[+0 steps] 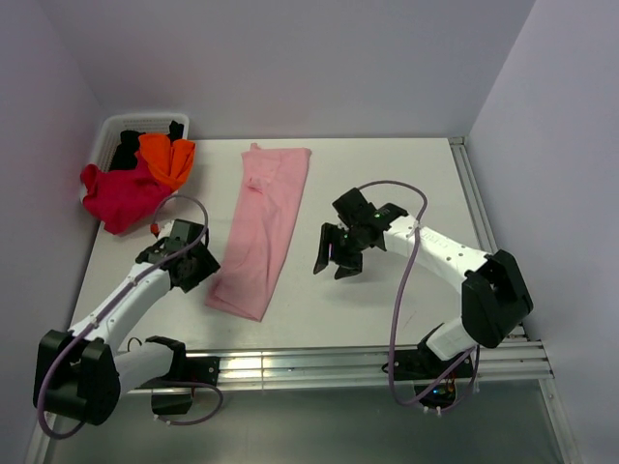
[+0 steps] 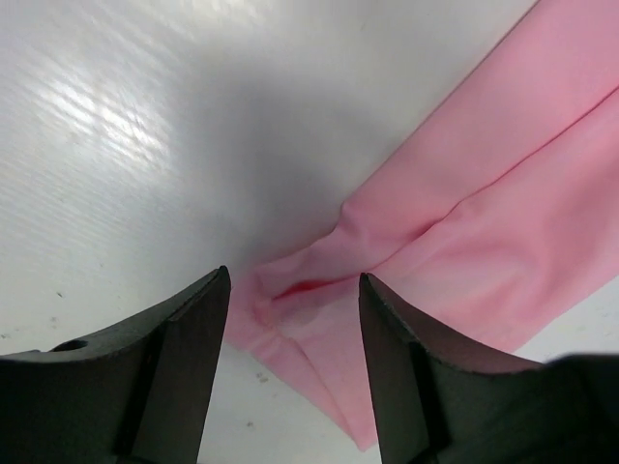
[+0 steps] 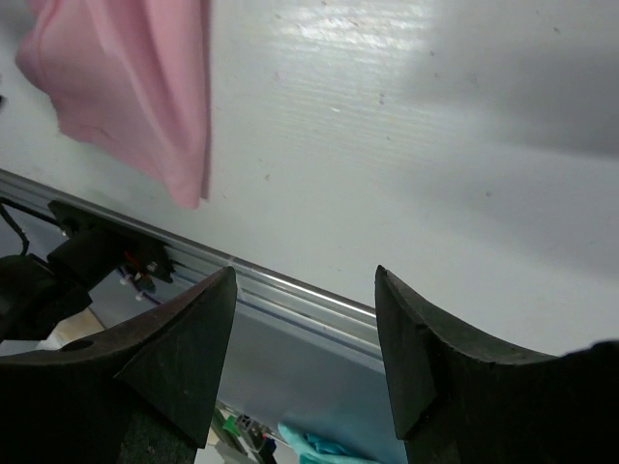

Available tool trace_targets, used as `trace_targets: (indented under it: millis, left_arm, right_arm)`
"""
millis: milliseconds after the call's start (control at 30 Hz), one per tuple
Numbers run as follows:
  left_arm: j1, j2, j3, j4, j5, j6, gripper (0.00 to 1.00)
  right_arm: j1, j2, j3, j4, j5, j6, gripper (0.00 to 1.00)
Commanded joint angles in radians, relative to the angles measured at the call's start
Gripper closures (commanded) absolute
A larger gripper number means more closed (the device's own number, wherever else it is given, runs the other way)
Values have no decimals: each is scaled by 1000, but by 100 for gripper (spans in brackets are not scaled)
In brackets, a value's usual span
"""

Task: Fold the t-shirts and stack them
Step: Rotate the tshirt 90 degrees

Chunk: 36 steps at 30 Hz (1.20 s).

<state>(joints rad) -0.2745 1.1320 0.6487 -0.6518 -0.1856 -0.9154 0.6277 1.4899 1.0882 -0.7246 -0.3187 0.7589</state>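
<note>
A light pink t-shirt (image 1: 263, 228) lies folded into a long strip down the middle of the table. My left gripper (image 1: 196, 263) is open just left of the strip's near end; in the left wrist view its jaws (image 2: 295, 290) straddle the shirt's folded lower corner (image 2: 319, 300) without closing on it. My right gripper (image 1: 337, 257) is open and empty, hovering right of the strip; the right wrist view shows the shirt's near corner (image 3: 126, 87) at upper left. Crimson (image 1: 121, 196), orange (image 1: 166, 159) and black (image 1: 124, 151) shirts are piled at the back left.
A white basket (image 1: 116, 127) holds the shirt pile at the back left corner, with the crimson one spilling over its side. An aluminium rail (image 1: 338, 362) runs along the table's near edge. Walls close in the back and right sides.
</note>
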Motion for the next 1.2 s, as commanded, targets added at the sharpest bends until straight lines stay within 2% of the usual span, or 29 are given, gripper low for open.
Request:
trace_targets:
  millis: [0,267,467,600,767,1033,1167]
  left_arm:
    - [-3,-58,54,20,-147,-13,39]
    - [-5,-87,-174,182,-17,-82,43]
    - [-55,-188,-297,209,12,-187,45]
    - [-109,-276,-316,211,81,-238,45]
    - [-129,-340,-298,261,155,-214,46]
    - [-138,-273,-235,261,208,-159,46]
    - [-152,-244,-227,271,250,-122,48]
  right_arm:
    - [-5,-57,-22,-44,27,-24,34]
    - [-13,-117,-42,-101,27,-56,34]
    - [-36,-174,-134,-65,-11,-56,34]
    - [-42,-194,-197,-20,-26,-59,34]
    - [-42,-201,-209,-15,-5,-53,34]
    - [-33,-221,-197,62,-31,52,34]
    - [23,-191,-140,138,0,128,34]
